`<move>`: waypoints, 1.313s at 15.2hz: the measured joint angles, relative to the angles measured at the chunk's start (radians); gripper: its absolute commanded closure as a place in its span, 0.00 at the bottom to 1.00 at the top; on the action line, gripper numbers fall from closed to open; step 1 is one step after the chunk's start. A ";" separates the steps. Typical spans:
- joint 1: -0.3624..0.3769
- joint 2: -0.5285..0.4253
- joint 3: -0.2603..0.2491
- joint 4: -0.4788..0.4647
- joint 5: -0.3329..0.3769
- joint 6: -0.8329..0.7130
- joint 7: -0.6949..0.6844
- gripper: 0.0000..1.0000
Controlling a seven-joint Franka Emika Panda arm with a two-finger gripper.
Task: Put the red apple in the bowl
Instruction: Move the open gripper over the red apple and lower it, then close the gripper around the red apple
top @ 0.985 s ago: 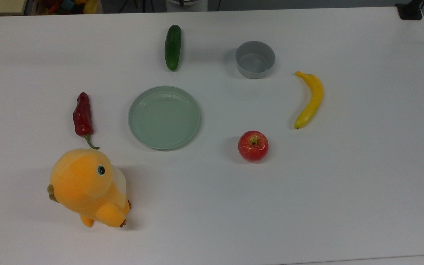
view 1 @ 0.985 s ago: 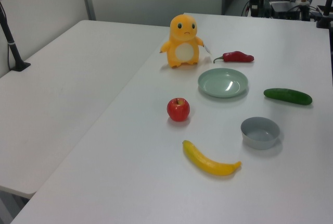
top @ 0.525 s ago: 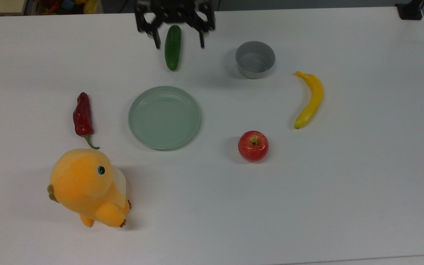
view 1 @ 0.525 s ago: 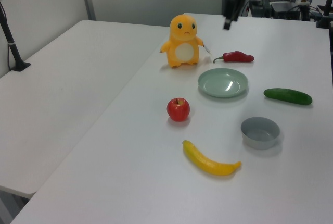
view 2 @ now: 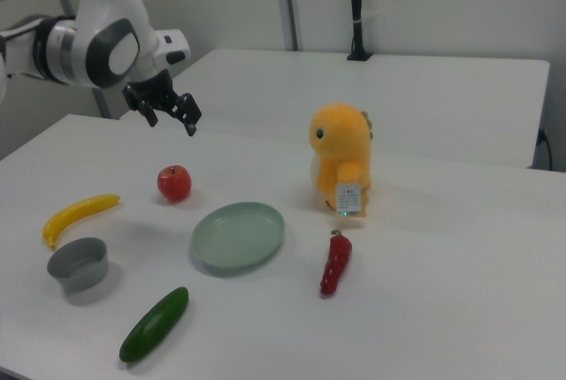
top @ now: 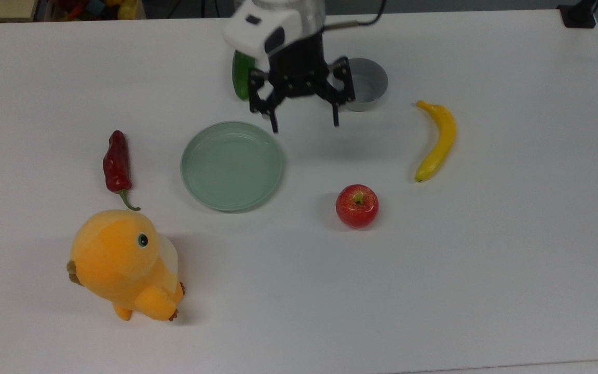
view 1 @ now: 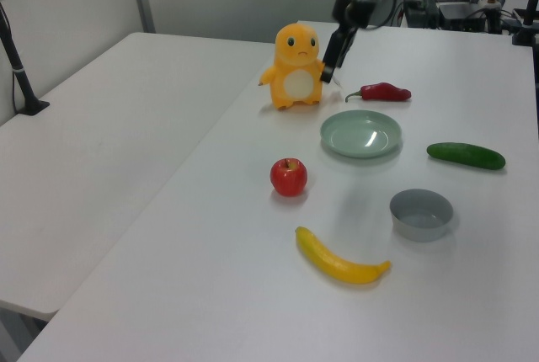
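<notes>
Gripper (top: pixel 304 124) hanging above table (top: pixel 512 234) with fingers spread wide, gripping nothing. Red apple (top: pixel 357 205) sitting on table, well apart from grey bowl (top: pixel 367 83), near pale green plate (top: pixel 232 165).

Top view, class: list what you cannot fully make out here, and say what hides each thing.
- Cucumber: top end hidden behind the arm's white housing; most of it shows.
- Bowl: its left rim is covered by the open gripper.
- Arm: cut off by the top edge of the top view.
- Items beyond the table, top left corner: cropped, too small to identify.
</notes>
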 measured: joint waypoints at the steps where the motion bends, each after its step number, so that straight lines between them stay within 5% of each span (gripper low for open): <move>1: 0.000 0.025 0.012 0.000 0.000 0.038 0.000 0.00; 20: 0.091 0.356 0.047 0.135 -0.105 0.189 0.000 0.00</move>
